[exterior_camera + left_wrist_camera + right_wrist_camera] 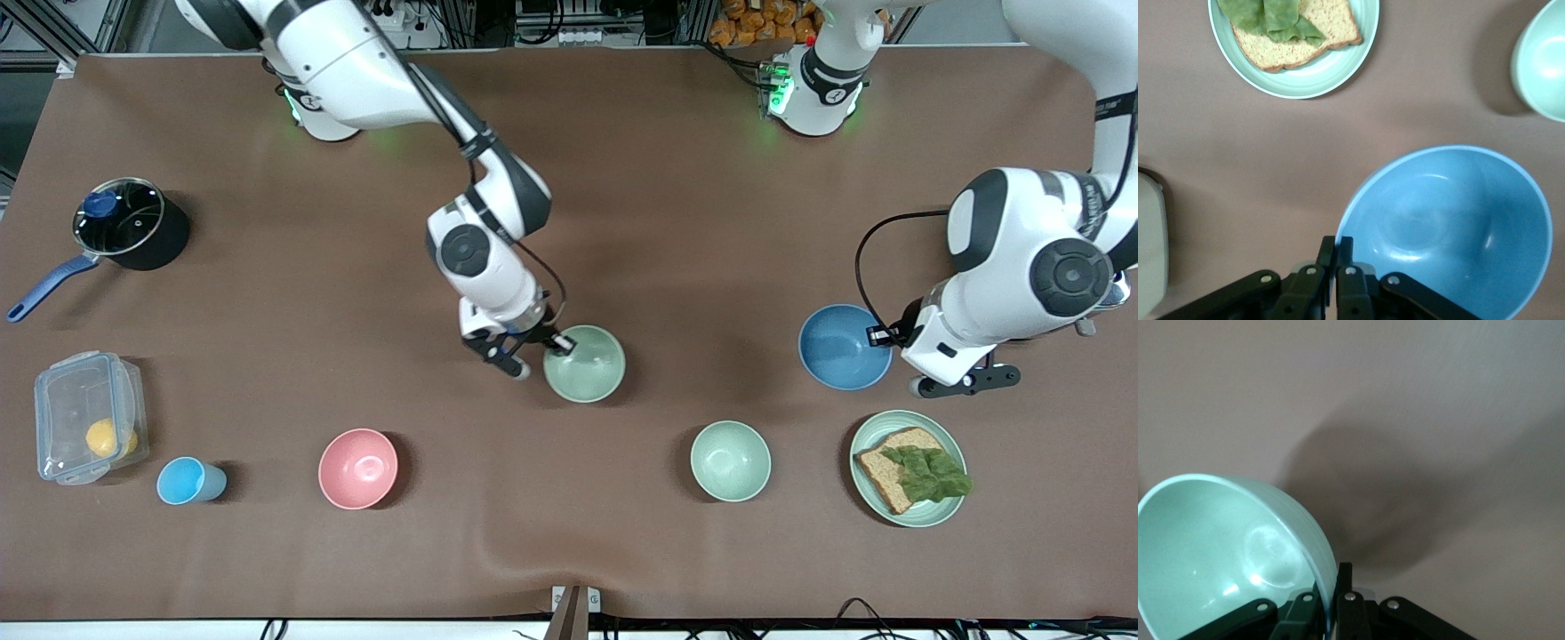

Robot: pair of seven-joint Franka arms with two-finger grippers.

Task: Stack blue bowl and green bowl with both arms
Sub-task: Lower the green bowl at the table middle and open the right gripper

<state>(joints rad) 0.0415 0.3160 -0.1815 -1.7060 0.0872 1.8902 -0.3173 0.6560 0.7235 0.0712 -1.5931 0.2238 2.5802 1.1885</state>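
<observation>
The sage-green bowl (584, 363) is at the middle of the table. My right gripper (551, 348) is shut on its rim at the side toward the right arm's end. In the right wrist view the green bowl (1211, 547) hangs tilted from the gripper (1333, 577), and its shadow falls apart from it on the cloth. The sky-blue bowl (845, 347) is toward the left arm's end. My left gripper (880, 336) is shut on its rim. The left wrist view shows the blue bowl (1451, 220) with one finger inside and one outside at the gripper (1336, 243).
A paler mint bowl (731, 460) (1545, 60) and a green plate (949, 442) (1338, 67) with bread and lettuce lie nearer the front camera. A pink bowl (357, 468), a small blue cup (188, 481), a clear container (89, 416) and a lidded pot (133, 222) are toward the right arm's end.
</observation>
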